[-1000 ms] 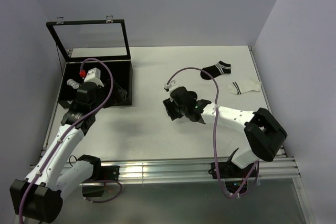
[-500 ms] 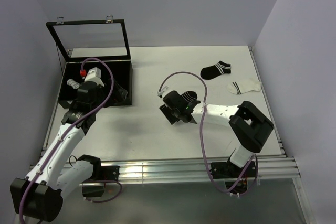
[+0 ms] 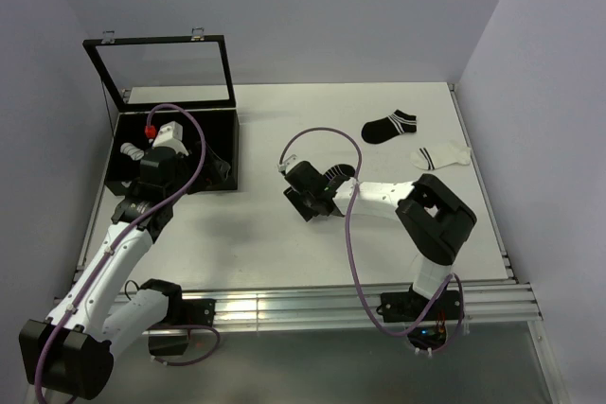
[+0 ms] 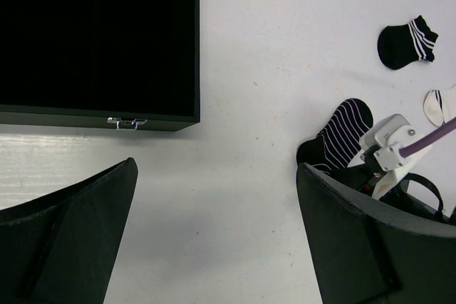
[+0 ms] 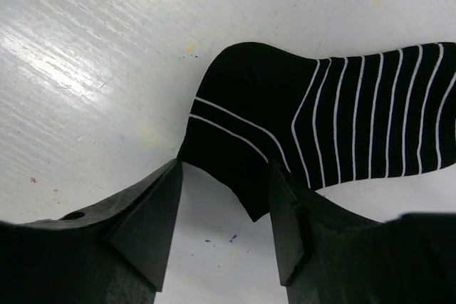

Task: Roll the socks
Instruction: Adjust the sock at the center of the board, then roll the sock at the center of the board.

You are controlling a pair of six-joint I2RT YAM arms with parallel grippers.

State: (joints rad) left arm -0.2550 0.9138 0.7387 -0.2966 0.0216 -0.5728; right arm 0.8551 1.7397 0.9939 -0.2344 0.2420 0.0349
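Note:
A black sock with thin white stripes [image 5: 335, 126] lies flat on the white table; it also shows in the top view [image 3: 343, 174] and the left wrist view [image 4: 343, 132]. My right gripper [image 5: 224, 201] is open and low over the table, with the sock's plain black end lying between its fingertips; in the top view the gripper [image 3: 305, 203] is just left of the sock. A second black sock [image 3: 390, 126] and a white sock [image 3: 440, 155] lie flat at the back right. My left gripper [image 4: 214, 226] is wide open and empty, beside the black box [image 3: 216, 173].
An open black box [image 3: 232, 149] with a glass lid [image 3: 166, 73] stands at the back left; a small black-and-white bundle [image 3: 133, 150] lies inside it. The box's front wall and latch [image 4: 127, 122] show in the left wrist view. The purple cable [image 3: 322, 134] loops above the right arm.
My right gripper has moved down toward the table, and the striped sock now shows behind it, its end between the jaws. The left arm has not moved.

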